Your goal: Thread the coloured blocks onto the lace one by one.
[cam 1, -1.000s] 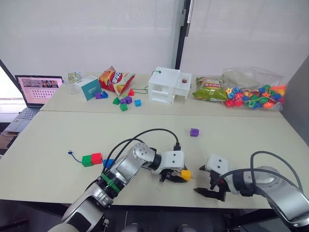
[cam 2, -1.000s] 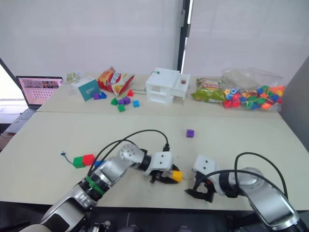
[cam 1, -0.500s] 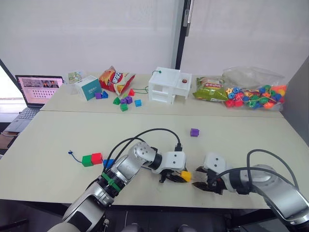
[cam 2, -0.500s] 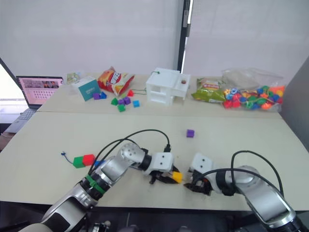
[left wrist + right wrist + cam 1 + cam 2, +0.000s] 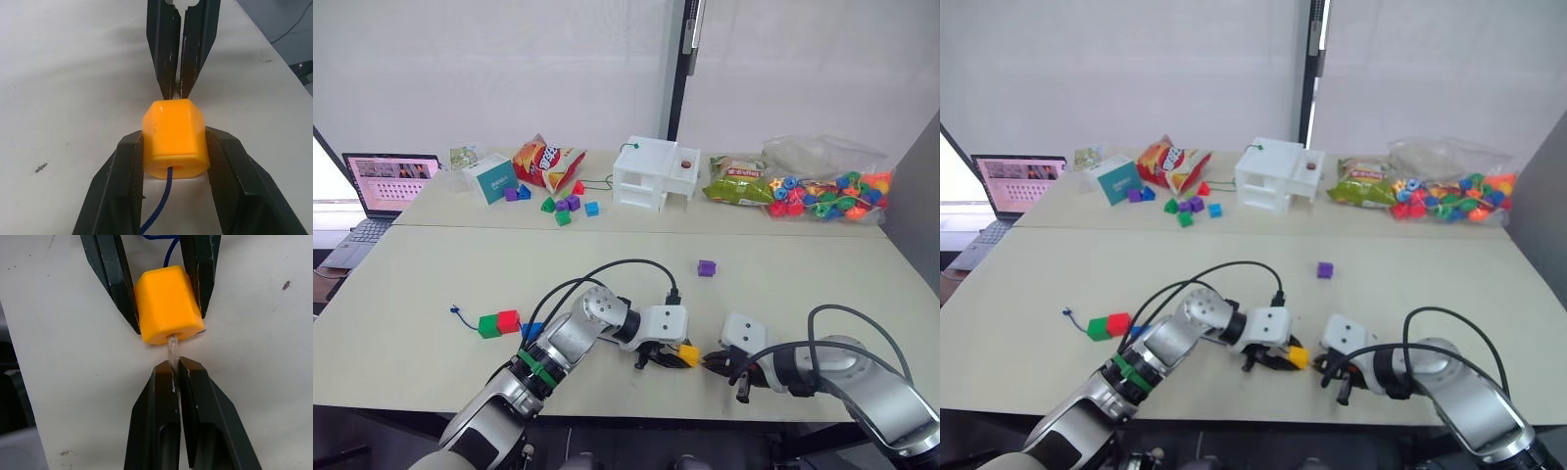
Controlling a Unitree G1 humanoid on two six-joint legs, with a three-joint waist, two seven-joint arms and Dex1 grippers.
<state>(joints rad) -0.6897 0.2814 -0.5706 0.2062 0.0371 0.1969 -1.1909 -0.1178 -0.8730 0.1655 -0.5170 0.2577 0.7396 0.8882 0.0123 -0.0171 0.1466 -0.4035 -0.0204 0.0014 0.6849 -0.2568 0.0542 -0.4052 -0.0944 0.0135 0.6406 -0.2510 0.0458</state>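
My left gripper [image 5: 174,147] is shut on the yellow block [image 5: 174,138], held just above the table near its front edge. The dark-blue lace [image 5: 164,198] enters the block's hole. Its pale tip [image 5: 172,343] sticks out the far side, and my right gripper [image 5: 174,366] is shut on that tip, close against the yellow block [image 5: 688,353]. Further left along the lace sit the green block [image 5: 489,326], red block [image 5: 509,320] and blue block [image 5: 533,331], with the knotted end [image 5: 457,311] beyond them. The purple block [image 5: 707,267] lies alone mid-table.
On the back table stand a laptop [image 5: 389,181], a teal box [image 5: 489,178], a crisp bag [image 5: 546,162], loose small blocks [image 5: 564,206], a white box [image 5: 656,173] and a bag of beads [image 5: 824,192]. The table's front edge [image 5: 636,409] runs just below both grippers.
My right gripper has moved left to the yellow block and gone from wide open to shut on the lace's tip. The left gripper and its block stayed put.
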